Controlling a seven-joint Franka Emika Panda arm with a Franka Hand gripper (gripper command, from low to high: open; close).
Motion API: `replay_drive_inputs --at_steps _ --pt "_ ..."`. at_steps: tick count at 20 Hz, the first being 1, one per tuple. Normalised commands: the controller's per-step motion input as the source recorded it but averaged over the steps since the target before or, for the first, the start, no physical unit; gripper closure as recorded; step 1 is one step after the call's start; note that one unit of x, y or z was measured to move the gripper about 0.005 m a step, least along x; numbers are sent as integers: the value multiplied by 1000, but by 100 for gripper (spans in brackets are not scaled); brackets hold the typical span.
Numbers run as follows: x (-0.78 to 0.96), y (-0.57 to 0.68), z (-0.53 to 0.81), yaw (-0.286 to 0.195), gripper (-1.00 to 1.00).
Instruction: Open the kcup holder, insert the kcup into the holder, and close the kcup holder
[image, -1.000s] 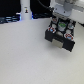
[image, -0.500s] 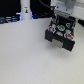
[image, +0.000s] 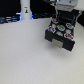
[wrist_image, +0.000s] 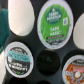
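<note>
The black kcup holder stands on the white table at the exterior view's right, with several pods showing on its top face. My gripper hangs directly over it, and its fingers are too blurred to read. In the wrist view a kcup with a green top and pale rim sits in a slot of the black holder. Beside it are a teal and white pod, an orange pod and an empty dark slot. Pale blurred shapes sit at the picture's edges.
A white bottle-like object stands at the back, toward the exterior view's left. Dark equipment runs along the table's far edge. The white table spreads out in front of the holder.
My arm has shifted slightly above the holder. The holder itself has not moved.
</note>
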Motion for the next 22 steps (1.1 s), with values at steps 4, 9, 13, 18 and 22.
replay_drive_inputs --at_steps 4,9,13,18,22 --pt "726 -350 217 10 -100" --pt "702 -349 173 12 -100" --pt "735 -330 72 12 -100" --pt "671 -296 -120 16 -100" --pt "437 -211 -275 10 -100"
